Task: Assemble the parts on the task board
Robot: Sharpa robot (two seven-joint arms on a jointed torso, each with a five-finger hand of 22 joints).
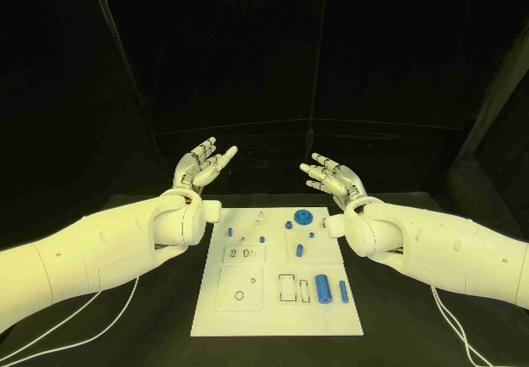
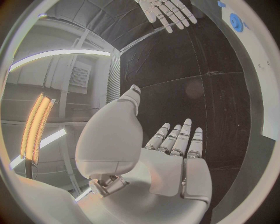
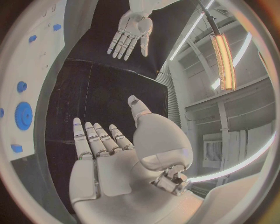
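The white task board (image 1: 276, 317) lies in the middle of the black table. On it sit small blue parts: a round disc (image 1: 303, 216), a long cylinder (image 1: 322, 288), a thin pin (image 1: 343, 290) and several small pieces (image 1: 231, 231). My left hand (image 1: 202, 168) is raised above the board's far left corner, fingers spread, holding nothing. My right hand (image 1: 332, 177) is raised above the far right corner, also spread and empty. The left wrist view shows my left hand (image 2: 175, 158) flat and the right hand (image 2: 166, 11) opposite. The right wrist view shows my right hand (image 3: 105, 158), the left hand (image 3: 131, 30) and the disc (image 3: 23, 115).
Black cloth covers the table and backdrop around the board. White cables (image 1: 77, 321) run across the table beside each arm. Bare tabletop lies on both sides of the board, and rectangular recesses (image 1: 294, 287) mark its near half.
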